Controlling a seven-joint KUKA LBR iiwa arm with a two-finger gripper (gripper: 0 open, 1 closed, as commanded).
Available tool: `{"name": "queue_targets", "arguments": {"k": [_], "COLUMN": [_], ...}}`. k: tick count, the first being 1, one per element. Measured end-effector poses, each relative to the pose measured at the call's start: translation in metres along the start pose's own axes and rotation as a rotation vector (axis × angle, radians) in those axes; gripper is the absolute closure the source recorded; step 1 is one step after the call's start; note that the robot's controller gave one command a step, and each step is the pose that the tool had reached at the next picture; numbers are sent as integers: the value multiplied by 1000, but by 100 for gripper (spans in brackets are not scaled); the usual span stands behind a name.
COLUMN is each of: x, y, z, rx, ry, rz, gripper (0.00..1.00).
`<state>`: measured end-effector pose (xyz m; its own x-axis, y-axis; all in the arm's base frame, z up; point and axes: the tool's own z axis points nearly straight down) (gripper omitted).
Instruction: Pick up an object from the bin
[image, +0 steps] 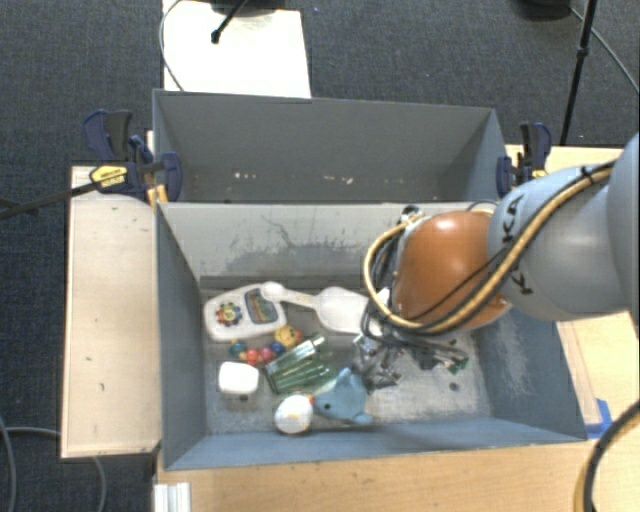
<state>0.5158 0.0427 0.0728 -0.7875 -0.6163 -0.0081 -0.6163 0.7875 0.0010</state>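
Note:
My gripper (379, 368) hangs low in the bin's front middle, under the orange dome. Just left of it lies a clear green bottle (299, 369) on its side. A blue soft toy (345, 400) lies right in front of and below the gripper, close to its tip. A white scoop (331, 305) lies behind and to the left, partly hidden by the arm's cables. I cannot see anything held by the gripper.
Further left lie a white toy with coloured buttons (240, 311), a string of coloured beads (256, 352), a white block (238, 378) and a white ball (293, 414). A small dark piece (450, 362) lies right of the gripper. The arm and dome cover the bin's right middle.

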Motion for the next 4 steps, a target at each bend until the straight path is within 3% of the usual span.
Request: {"name": "queue_targets", "arguments": {"k": [4], "x": [1], "y": [0], "z": [-18], "rx": [1], "ry": [6], "rz": [0], "gripper": [100]}}
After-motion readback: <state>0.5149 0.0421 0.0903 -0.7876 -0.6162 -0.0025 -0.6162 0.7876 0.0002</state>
